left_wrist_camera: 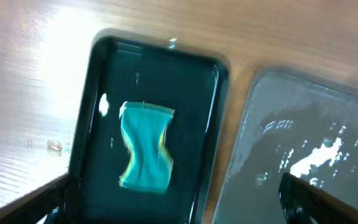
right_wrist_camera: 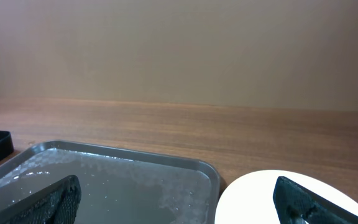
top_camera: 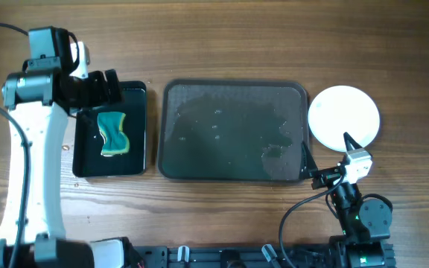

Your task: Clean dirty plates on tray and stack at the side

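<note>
The large dark grey tray (top_camera: 233, 132) lies mid-table, wet and bearing no plates; it shows in the left wrist view (left_wrist_camera: 303, 155) and right wrist view (right_wrist_camera: 117, 180) too. A white plate stack (top_camera: 344, 115) sits on the table right of the tray, clean on top, also in the right wrist view (right_wrist_camera: 260, 199); how many plates it holds cannot be told. My left gripper (top_camera: 101, 88) is open and empty above the far end of the small black tray; its fingers frame that tray in the left wrist view (left_wrist_camera: 179, 202). My right gripper (top_camera: 326, 160) is open and empty by the tray's near right corner (right_wrist_camera: 176, 202).
A smaller glossy black tray (top_camera: 110, 130) stands left of the grey tray and holds a teal sponge (top_camera: 113, 132), also seen in the left wrist view (left_wrist_camera: 145, 146). Bare wooden table surrounds both trays. The arm bases sit along the near edge.
</note>
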You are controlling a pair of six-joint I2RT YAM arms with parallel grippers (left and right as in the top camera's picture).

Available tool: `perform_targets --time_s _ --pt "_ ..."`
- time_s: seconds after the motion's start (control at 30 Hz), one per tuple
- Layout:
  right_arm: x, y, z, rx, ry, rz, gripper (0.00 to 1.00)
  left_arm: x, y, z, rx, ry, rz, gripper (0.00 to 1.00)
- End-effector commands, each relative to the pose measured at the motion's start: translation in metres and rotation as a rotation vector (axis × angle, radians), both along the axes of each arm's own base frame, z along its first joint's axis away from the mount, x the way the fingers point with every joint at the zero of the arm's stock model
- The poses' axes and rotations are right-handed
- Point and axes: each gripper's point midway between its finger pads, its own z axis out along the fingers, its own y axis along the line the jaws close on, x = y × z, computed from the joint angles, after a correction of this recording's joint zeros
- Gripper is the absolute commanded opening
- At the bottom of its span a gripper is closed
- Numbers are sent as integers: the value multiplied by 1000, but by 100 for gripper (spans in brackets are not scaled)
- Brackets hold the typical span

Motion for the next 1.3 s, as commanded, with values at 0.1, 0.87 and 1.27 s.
perform_targets --time_s 0.1,0.87,1.27 --pt "0 -2 2 15 -8 -14 100 -18 -36 62 -36 -465 -121 100" --pt "0 -2 2 14 -8 -14 100 -105 -56 -29 21 -1066 -182 100" --pt "0 -2 2 14 -8 -14 100 -108 -55 -52 25 -1048 -176 100"
